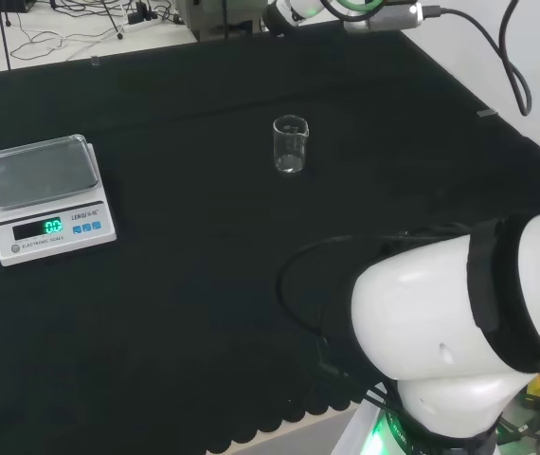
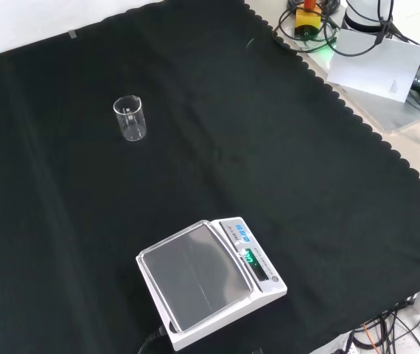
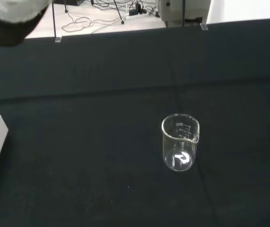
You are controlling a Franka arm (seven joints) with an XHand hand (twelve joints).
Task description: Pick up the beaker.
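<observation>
Beaker upright, empty, alone on counter, well apart from scale, to scale's right in head view. Clear glass: likely light, rigid, slick, breakable. Best hold: around mid-wall, opposing sides. Robot hand barely glimpsed in wrist view; finger state cannot tell.

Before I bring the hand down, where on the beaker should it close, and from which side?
Wrap the beaker around its straight glass wall at mid-height, coming in from the side. It stands upright and alone on the black cloth, its open mouth up, so nothing blocks a sideways approach. Probably keep clear of the pouring lip.
</observation>
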